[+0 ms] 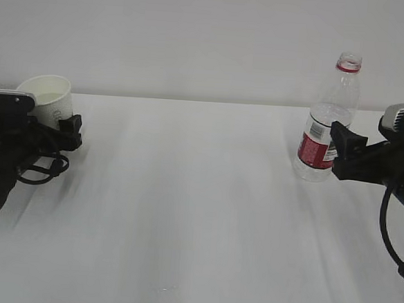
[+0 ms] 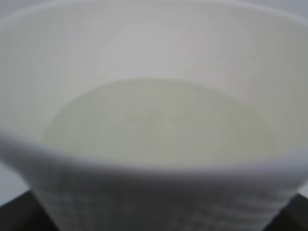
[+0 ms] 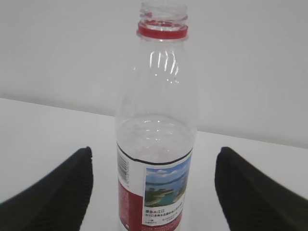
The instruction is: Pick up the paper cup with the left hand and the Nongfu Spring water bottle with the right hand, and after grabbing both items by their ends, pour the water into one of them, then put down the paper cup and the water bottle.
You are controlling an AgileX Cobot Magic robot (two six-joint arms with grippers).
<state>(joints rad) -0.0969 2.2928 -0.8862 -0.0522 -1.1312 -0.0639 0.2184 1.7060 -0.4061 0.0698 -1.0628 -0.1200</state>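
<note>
Right wrist view: the right black two-fingered end effector [image 3: 154, 192] is held wide open, gripping nothing. Between its fingers, untouched, the clear ribbed plastic Nongfu Spring water bottle [image 3: 156, 144] stands upright on the white surface [image 1: 184, 213], long axis vertical.

The left end effector [image 1: 65, 129] is seen at the upright white paper cup [image 1: 49, 99]; its grip cannot be told.

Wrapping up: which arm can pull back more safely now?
Right: its black gripper stands open, clear of the upright ribbed plastic bottle; the white paper cup is at the left gripper, whose grip cannot be told.
</note>
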